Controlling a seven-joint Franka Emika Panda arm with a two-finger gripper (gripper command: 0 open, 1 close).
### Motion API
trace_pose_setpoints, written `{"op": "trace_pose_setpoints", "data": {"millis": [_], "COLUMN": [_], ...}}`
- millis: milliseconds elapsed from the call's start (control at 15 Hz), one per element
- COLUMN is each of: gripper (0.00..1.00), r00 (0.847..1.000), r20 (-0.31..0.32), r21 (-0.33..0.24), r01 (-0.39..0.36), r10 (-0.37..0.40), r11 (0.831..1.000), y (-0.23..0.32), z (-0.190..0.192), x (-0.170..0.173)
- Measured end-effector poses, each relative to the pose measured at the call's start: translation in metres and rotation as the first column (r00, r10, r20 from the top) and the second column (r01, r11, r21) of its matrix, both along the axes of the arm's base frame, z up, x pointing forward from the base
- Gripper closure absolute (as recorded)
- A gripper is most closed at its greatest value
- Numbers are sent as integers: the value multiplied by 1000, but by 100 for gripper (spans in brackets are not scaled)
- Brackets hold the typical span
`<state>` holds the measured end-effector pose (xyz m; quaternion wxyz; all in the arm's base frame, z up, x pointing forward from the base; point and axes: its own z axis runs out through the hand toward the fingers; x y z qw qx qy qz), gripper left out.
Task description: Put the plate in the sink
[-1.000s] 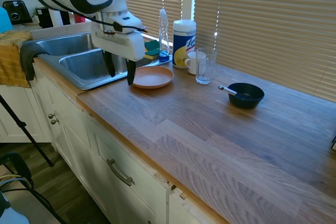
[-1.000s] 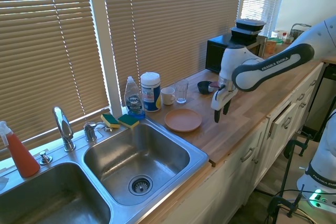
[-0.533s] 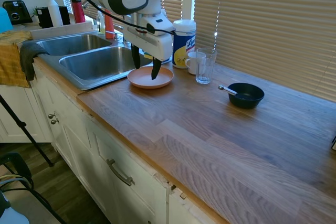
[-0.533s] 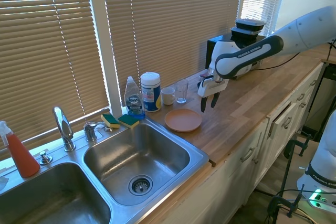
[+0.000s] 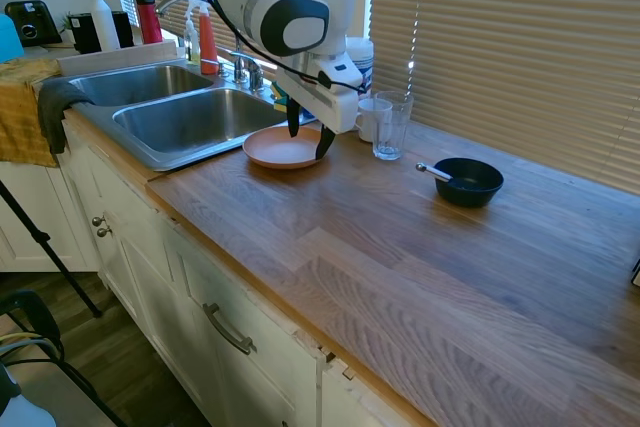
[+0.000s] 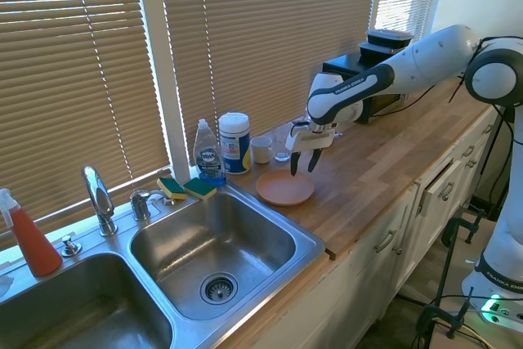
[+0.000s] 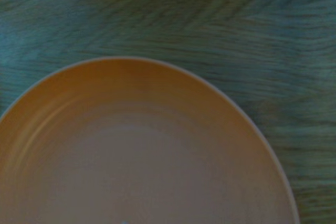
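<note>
The salmon-pink plate [image 5: 280, 149] [image 6: 282, 190] lies flat on the wooden counter just beside the sink [image 5: 150, 154] [image 6: 310, 244], whose two steel basins are empty. My gripper [image 5: 308, 135] [image 6: 302, 164] hangs open just above the plate's rim on the side away from the sink, fingers pointing down and holding nothing. Whether the fingertips touch the plate is unclear. The wrist view is filled by the plate [image 7: 147, 156] from close above, with counter wood beyond its rim.
A glass [image 5: 390, 125] and a white mug [image 5: 366, 119] stand right behind the gripper. A black bowl with a spoon [image 5: 468, 181] sits further along the counter. A dish soap bottle [image 6: 209, 154], a wipes canister [image 6: 234, 143] and sponges [image 6: 188, 188] line the window side.
The arm has swung from the counter's front edge toward the window. The open gripper has travelled to just above the plate's rim on the side away from the sink.
</note>
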<state>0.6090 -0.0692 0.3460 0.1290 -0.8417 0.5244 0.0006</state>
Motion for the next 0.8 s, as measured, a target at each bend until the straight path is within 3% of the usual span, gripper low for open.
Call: {"op": "trace_pose_setpoints", "data": {"millis": [133,200,800], "gripper": [0,100,100], "r00": [1000,1000,1000], "r20": [-13,-18,-26], "r21": [12,15,39], "r01": [13,16,-9], "r10": [-12,-16,10], "r11": [1000,1000,999], "y": [-3,-4,-1], "z": [-14,-18,-24], "x": [9,12,17]}}
